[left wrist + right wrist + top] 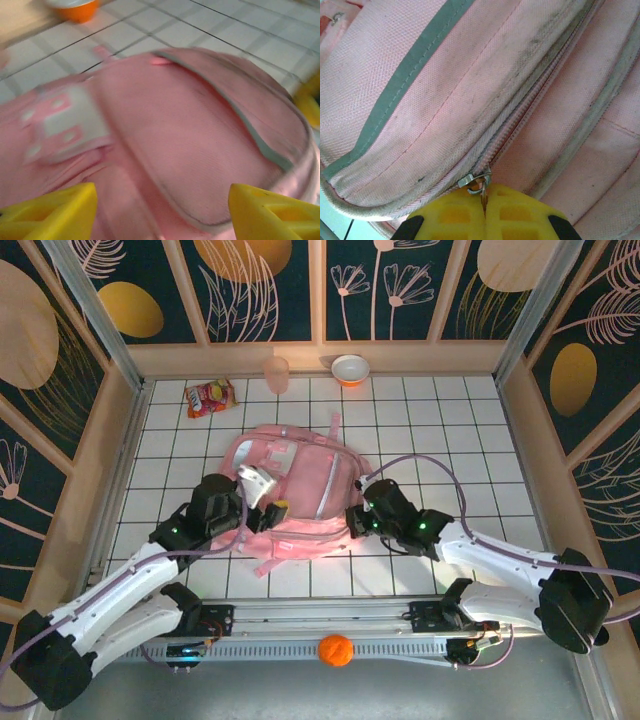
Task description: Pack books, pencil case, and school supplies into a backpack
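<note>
One backpack (300, 485): soft pink woven fabric with grey-green trim bands and paler zip tapes. It lies flat at the middle of the worktop (450, 430), one strap end trailing toward the near edge, another toward the far edge. In the right wrist view, dark scuffing runs along one zip line. There is a pale patch (70, 122) with pink shapes on its front, too blurred to make out any writing.

The right gripper (484, 200) has its yellow fingers pressed together, clamped on the small metal zip pull (475, 180) at the backpack's right side. The left gripper (162, 200) has its yellow fingers well apart and holds nothing. It sits over the backpack's left part; I cannot tell whether it touches.

Outward on the worktop:
- One snack packet (210, 397), red and yellow print, near the far-left corner. The text is too small to read.
- One pink cup (277, 373), translucent, at the far edge.
- One bowl (350, 370), white inside and orange outside, at the far edge near the cup's right.
- One orange ball (336, 650), round, on the rail at the near edge between the arm bases.
</note>
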